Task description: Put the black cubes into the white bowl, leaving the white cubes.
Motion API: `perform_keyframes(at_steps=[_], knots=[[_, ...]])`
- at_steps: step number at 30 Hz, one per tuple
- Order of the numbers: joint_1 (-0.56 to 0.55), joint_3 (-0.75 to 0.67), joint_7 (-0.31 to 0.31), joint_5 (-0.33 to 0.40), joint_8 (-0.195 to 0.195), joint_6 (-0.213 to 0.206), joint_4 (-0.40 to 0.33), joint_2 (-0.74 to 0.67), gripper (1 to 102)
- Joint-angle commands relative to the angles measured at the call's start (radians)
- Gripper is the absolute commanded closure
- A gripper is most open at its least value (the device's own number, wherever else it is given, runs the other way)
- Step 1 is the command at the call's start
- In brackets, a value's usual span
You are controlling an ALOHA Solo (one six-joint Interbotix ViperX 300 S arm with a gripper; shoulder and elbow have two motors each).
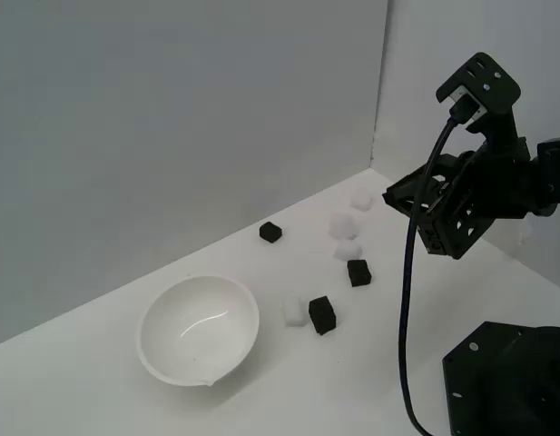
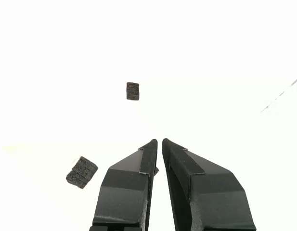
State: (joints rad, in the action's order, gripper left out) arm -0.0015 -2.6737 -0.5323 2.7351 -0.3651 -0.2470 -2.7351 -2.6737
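The hand hangs above the counter, fingers nearly together, a thin slit between them, nothing held. In the exterior view it sits at the right, well above the cubes.

The white bowl is empty, so all the sorting is left to do. It stands at the exterior view's left, well apart from the hand.

Step in hand, as a guess: go for a first black cube. To do it well the fingers should spread before dropping, then straddle one cube squarely on two flat faces. The nearest black cube stands just beside a white one, so coming down on the sides clear of the white one would avoid nudging or pinching it too. The middle black cube also has a white one near it. The far black cube stands alone, the easiest pick.

Count: black cubes three; white cubes four, the other two at and, faint against the counter; bowl one. The wrist view shows two black cubes clearly.
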Motion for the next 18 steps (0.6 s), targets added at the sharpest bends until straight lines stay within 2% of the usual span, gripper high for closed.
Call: perform_keyframes(at_steps=[1,18], knots=[[-0.037,-0.801,-0.064,0.084,-0.012,-0.011,-0.089,-0.801,100],[-0.037,-0.801,-0.064,0.086,-0.012,-0.011,-0.091,-0.801,100]])
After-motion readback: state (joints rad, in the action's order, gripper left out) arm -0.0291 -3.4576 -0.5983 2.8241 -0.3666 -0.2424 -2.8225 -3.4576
